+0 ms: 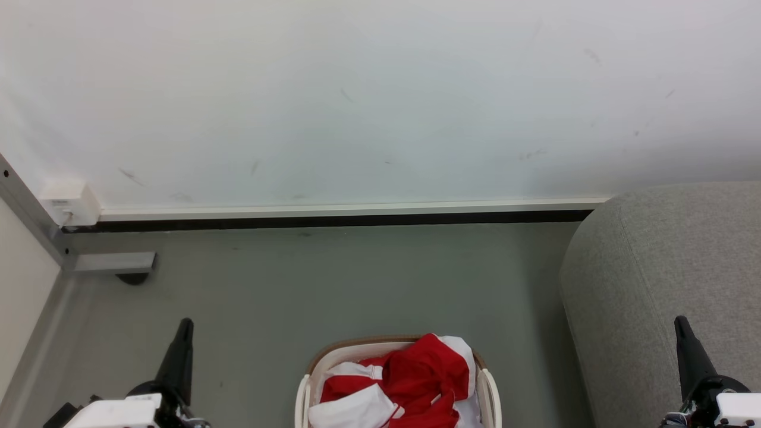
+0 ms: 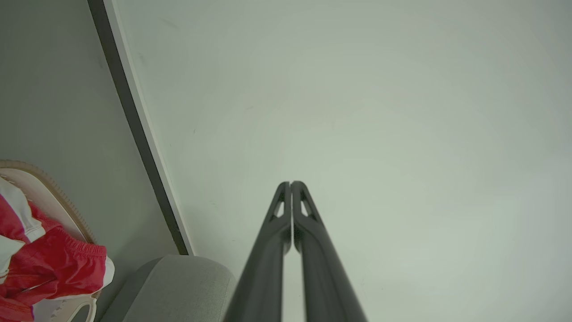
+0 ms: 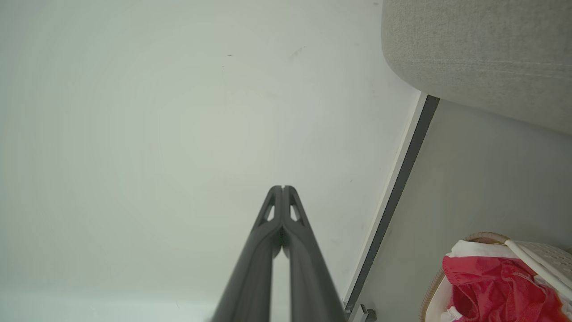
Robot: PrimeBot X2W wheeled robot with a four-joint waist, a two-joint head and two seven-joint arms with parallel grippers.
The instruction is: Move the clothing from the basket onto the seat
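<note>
The white basket (image 1: 321, 362) with a brown rim stands on the floor at the bottom centre of the head view, piled with red and white clothing (image 1: 416, 380). The grey seat (image 1: 666, 285) rises at the right. My left gripper (image 1: 185, 324) is shut and empty, left of the basket and raised above the floor. My right gripper (image 1: 679, 321) is shut and empty in front of the seat. In the left wrist view my gripper (image 2: 291, 182) points at the wall, with the basket (image 2: 49, 192), clothing (image 2: 49, 264) and seat (image 2: 178, 286) at lower left. The right wrist view shows my gripper (image 3: 283, 187), clothing (image 3: 491, 286), basket (image 3: 549, 255) and seat (image 3: 482, 53).
A white wall (image 1: 380, 101) with a dark baseboard (image 1: 333, 221) runs across behind the basket. A white socket box (image 1: 72, 204) and a grey metal frame foot (image 1: 110, 261) sit in the far-left corner. Grey floor (image 1: 357, 285) lies between the basket and the wall.
</note>
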